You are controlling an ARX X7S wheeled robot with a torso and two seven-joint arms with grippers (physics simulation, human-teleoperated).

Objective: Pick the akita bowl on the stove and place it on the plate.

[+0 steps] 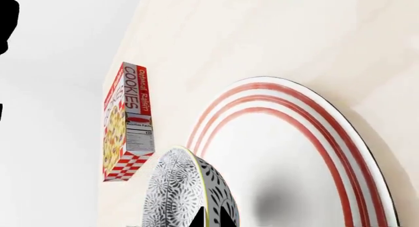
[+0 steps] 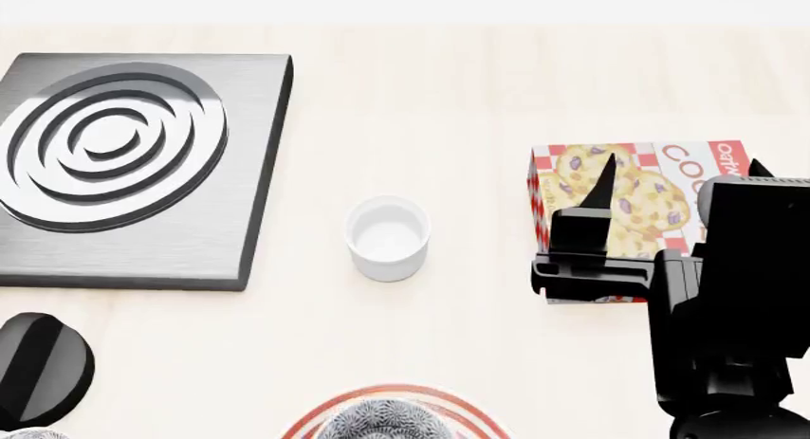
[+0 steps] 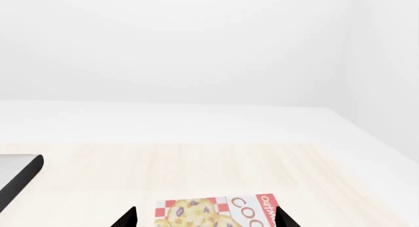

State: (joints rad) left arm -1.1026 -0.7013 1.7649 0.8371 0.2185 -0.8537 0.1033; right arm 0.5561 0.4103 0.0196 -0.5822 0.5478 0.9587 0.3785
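Akita bowl (image 1: pixel 186 190) — small, white, black-patterned — hangs over the red-ringed white plate (image 1: pixel 307 153), pinched in the left gripper (image 1: pixel 213 218); right gripper (image 3: pixel 204 218), toward three o'clock, gapes empty.

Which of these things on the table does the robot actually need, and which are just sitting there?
Needed for the job:
- akita bowl, patterned, in the left gripper, over the plate
- plate, red-ringed
- stove, now bare

Just lying about:
- white cup
- cookie box, under the right gripper
- black knob
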